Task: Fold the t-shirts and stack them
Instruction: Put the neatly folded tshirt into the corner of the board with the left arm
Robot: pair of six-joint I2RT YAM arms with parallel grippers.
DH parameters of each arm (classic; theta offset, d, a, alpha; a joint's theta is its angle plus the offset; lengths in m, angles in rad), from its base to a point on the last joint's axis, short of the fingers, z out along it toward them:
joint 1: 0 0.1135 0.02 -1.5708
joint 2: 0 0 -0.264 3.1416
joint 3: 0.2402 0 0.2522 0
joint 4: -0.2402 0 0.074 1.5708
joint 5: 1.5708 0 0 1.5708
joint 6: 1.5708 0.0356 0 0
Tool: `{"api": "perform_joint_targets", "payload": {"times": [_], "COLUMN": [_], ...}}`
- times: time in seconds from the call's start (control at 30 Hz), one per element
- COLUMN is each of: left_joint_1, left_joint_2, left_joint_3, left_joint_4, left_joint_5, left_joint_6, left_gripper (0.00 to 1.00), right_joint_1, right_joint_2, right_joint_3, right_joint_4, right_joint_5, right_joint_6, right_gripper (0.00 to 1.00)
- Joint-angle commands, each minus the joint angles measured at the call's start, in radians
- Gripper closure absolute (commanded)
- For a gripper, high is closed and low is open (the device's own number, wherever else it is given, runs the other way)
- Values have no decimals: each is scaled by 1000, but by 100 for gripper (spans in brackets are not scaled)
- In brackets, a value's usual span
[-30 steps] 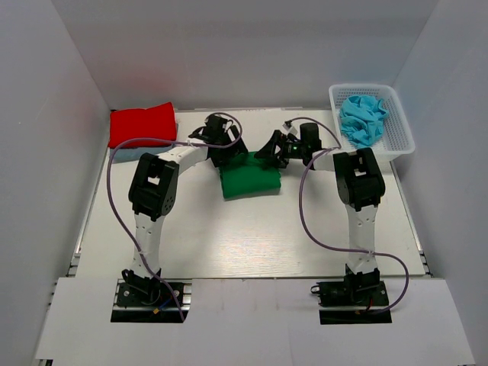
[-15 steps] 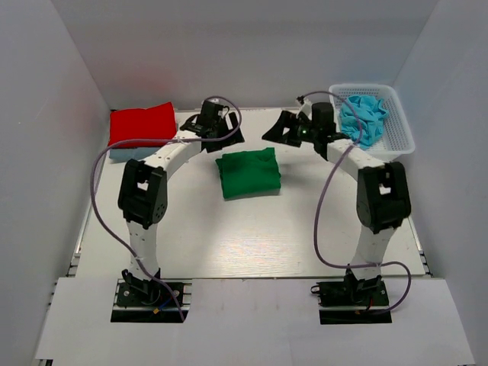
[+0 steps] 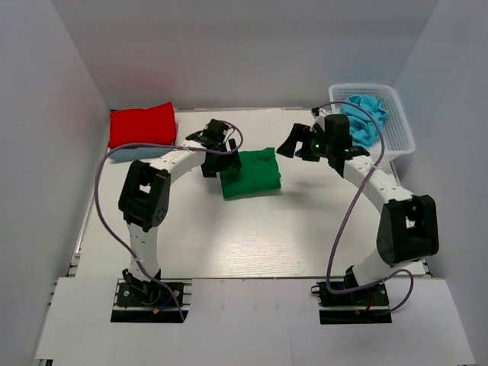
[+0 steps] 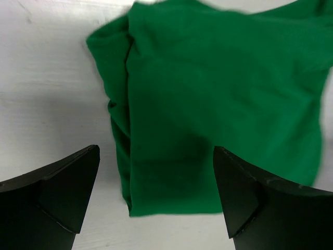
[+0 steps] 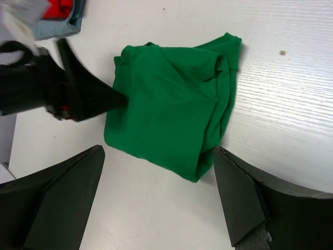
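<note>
A dark green t-shirt (image 3: 250, 174) lies folded on the table, mid-back. It fills the left wrist view (image 4: 218, 99) and shows in the right wrist view (image 5: 169, 117). My left gripper (image 3: 223, 160) is open and empty at the shirt's left edge, with its fingers (image 4: 60, 190) spread over the shirt's near corner. My right gripper (image 3: 293, 144) is open and empty, up and to the right of the shirt and clear of it. A folded red t-shirt (image 3: 142, 125) lies on a pale blue one (image 3: 124, 155) at the back left. Crumpled turquoise t-shirts (image 3: 362, 116) fill the basket.
The white mesh basket (image 3: 402, 130) stands at the back right corner. White walls close in the table on the left, back and right. The left gripper (image 5: 67, 96) shows in the right wrist view beside the green shirt, with the red and blue stack (image 5: 65, 15) behind it.
My left gripper came forward from the back wall to the green shirt's left edge. My right gripper shifted right and up, and its arm swung out to the right. The shirt has not moved.
</note>
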Motion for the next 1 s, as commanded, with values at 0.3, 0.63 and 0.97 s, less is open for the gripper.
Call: {"api": "perform_joint_targets", "payload": {"times": [0.3,0.63,0.97], "left_joint_1": [-18,-51,-61], "left_joint_2": [152,221,197], "left_joint_3": [27,-26,115], "left_joint_4": [-53,139,27], "left_joint_5": [-119,-43,-174], "left_joint_6": [-55,31,172], "left_gripper": [0,31,100], "right_joint_1": [-6,-8,-19], "right_joint_2": [-121,-121,-239], "right_joint_3": [-54,-78,-183], "right_joint_4": [-57,-63,-66], "right_joint_5": [54,60,139], "right_joint_6": [-88,-103,-114], "right_gripper": [10,10,10]}}
